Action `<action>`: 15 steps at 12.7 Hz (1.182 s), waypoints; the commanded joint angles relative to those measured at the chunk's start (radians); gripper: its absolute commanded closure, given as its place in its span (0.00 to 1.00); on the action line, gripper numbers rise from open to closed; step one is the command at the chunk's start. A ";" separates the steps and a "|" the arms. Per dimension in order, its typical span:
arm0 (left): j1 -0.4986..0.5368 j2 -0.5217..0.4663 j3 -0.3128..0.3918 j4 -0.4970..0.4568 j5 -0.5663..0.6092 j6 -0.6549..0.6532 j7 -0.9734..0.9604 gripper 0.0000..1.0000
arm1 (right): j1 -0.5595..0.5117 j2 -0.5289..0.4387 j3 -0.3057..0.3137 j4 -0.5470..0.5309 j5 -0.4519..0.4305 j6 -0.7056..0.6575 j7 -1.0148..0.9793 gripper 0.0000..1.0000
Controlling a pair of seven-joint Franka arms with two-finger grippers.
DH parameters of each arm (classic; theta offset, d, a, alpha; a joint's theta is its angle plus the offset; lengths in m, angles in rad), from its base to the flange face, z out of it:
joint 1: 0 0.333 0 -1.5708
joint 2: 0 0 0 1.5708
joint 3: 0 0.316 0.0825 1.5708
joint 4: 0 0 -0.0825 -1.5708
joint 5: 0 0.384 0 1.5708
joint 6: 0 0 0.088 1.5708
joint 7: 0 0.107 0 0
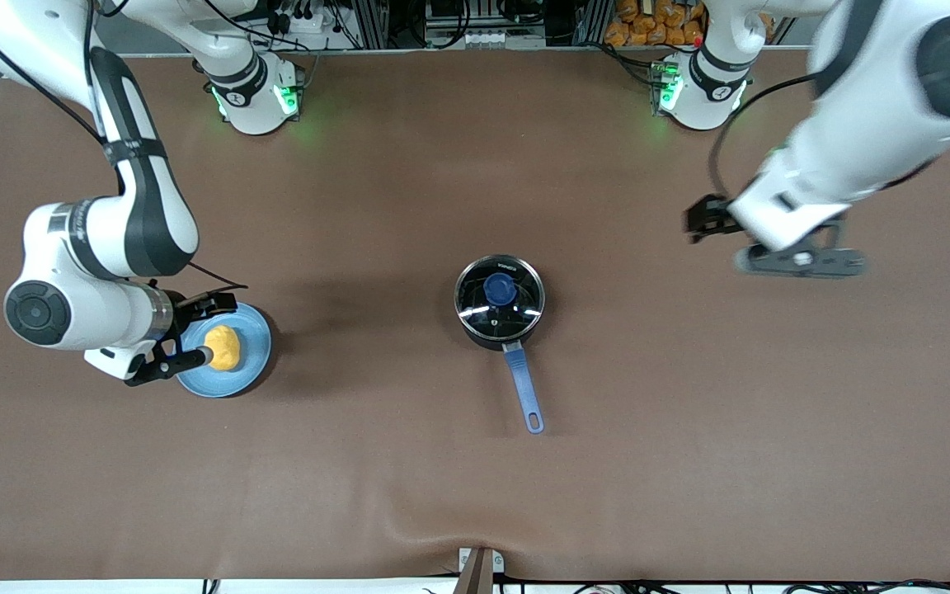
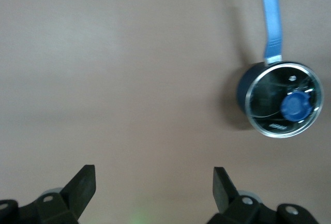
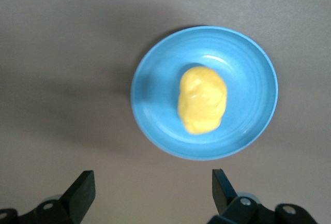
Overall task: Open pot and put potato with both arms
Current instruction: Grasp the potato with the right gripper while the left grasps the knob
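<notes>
Brown table (image 1: 409, 478) bare around lidded pot (image 1: 499, 302); both grippers' fingers spread wide, empty.

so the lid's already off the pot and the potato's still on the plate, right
Not quite. The lid is on the pot, as the front view shows; its blue knob sits on top. The potato is indeed on the plate.
</notes>
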 commanded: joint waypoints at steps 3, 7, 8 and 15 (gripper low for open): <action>-0.167 0.169 0.003 0.034 -0.003 0.189 -0.220 0.00 | -0.069 0.061 0.011 -0.076 0.003 0.120 -0.065 0.00; -0.247 0.275 0.003 0.031 -0.005 0.333 -0.326 0.00 | -0.084 0.133 0.013 -0.074 0.015 0.194 -0.072 0.00; -0.261 0.301 0.002 0.023 -0.008 0.382 -0.363 0.00 | -0.086 0.145 0.013 -0.073 0.015 0.209 -0.074 0.00; -0.346 0.380 0.006 0.016 0.003 0.448 -0.512 0.00 | -0.090 0.179 0.014 -0.061 0.052 0.246 -0.072 0.00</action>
